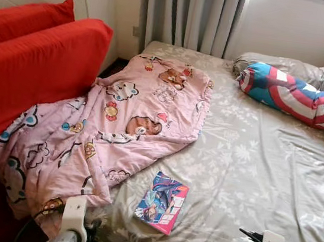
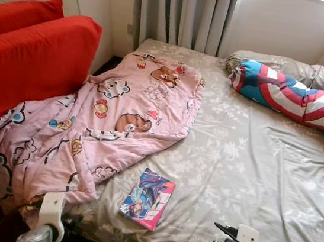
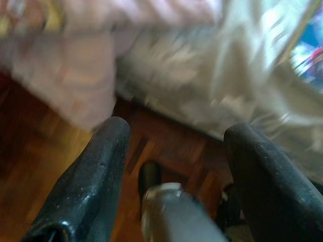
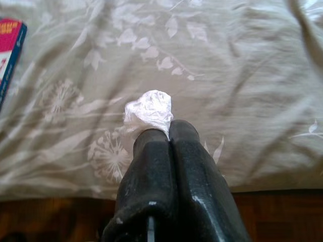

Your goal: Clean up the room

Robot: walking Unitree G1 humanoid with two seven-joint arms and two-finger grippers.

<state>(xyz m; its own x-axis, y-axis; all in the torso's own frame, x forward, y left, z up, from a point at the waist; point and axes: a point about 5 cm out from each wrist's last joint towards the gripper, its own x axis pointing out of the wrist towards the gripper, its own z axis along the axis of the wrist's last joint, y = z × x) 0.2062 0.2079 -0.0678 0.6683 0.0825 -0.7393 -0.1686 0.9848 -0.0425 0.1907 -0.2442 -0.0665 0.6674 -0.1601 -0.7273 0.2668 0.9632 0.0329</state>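
Crumpled wrapper: we see this white plastic wad pinched at our right gripper's tips, over the bed's near edge.
Right jaws: pressed together on the wrapper.
Left gripper: fingers spread wide apart, holding nothing, over the wooden floor beside the bed.
Book: flat on the bed, near its front edge.
Pink blanket: spills off the bed's left side against the red cushions.
Open room: bare sheet right of the book.
Striped pillow: at the bed's far right.
Curtains: behind the bed.

Silver-white wrists, a black cable on the right, long black pincer fingers (scuffed, matte).
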